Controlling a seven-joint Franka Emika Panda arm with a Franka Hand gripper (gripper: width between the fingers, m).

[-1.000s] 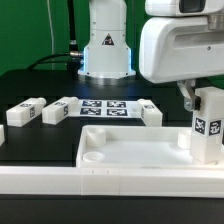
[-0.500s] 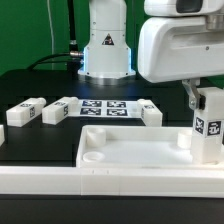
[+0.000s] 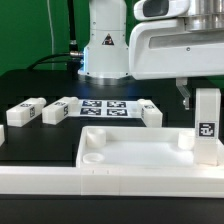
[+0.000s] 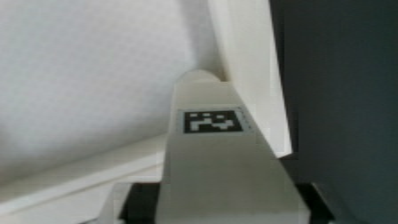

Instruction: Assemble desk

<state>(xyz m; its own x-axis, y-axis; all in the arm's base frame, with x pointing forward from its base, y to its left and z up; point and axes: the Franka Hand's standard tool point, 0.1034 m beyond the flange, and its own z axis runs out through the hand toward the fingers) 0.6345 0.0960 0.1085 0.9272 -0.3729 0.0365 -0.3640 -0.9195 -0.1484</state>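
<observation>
1 leg (image 3: 207,125) stands upright in the fingers (image 4: 139,205), which are closed against 2 opposite sides of it, near its upper end. Its lower end is at a corner of the tabletop (image 3: 130,152), on the exterior view's right. Whether it already sits in the socket there you cannot tell, because the pictures do not show the lower end clearly. 3 other legs (image 3: 27,112) lie loose on the worktop (image 3: 35,150) behind the tabletop, well apart from your work, and the marker board (image 3: 105,105) lies among them.

The step in hand is probably to screw this leg into the corner socket. Keep the leg vertical, since even a small tilt may jam it against the rim. Turn it in place and do not push sideways, because the tabletop looks light and could slide. Do not open the fingers until the leg stands firmly by itself. In the wrist view the tag (image 4: 214,122) faces the camera, so you can use it to check that the leg does not twist in the grip.
</observation>
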